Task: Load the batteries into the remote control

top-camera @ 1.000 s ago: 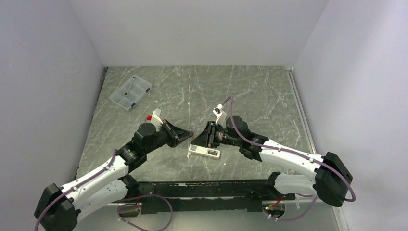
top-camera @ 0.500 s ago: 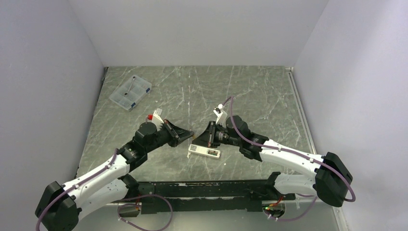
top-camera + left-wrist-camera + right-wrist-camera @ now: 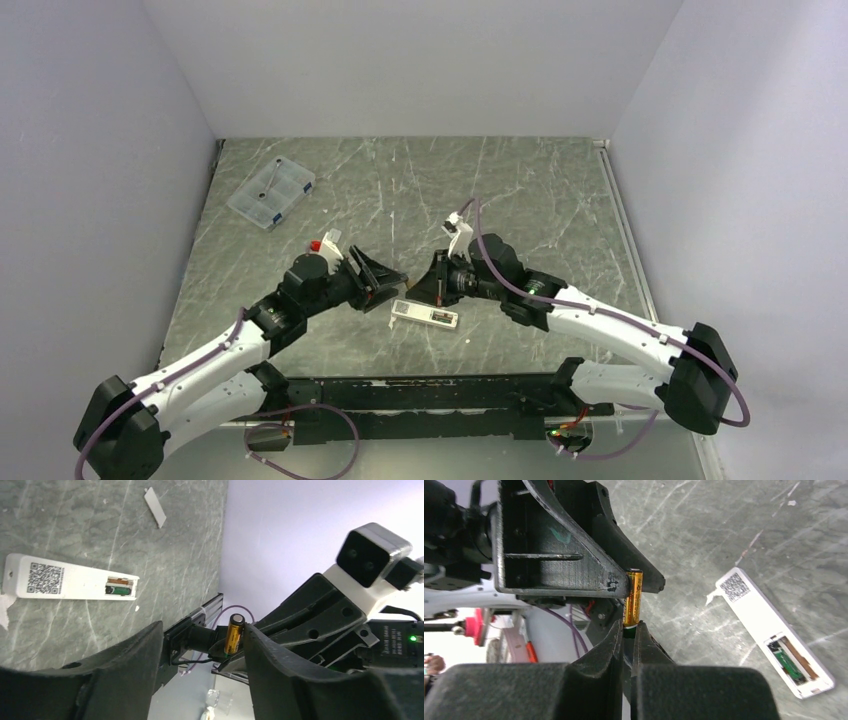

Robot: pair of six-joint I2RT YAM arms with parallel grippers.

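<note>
Between the right fingers (image 3: 605, 654) stands the battery (image 3: 633, 596).

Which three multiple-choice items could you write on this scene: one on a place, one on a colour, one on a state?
1. Where on the table does the remote control lie?
A. far left corner
B. near the middle
C. far right corner

2. What colour is the battery in the right gripper?
A. blue
B. white
C. golden-orange

3. How does the left gripper stand?
A. open
B. shut on the battery
C. shut on the remote control

Answers:
1 B, the top view shows it close below both grippers.
2 C, both wrist views show its golden-orange body.
3 A, its jaws stand apart on either side of the battery.
</note>
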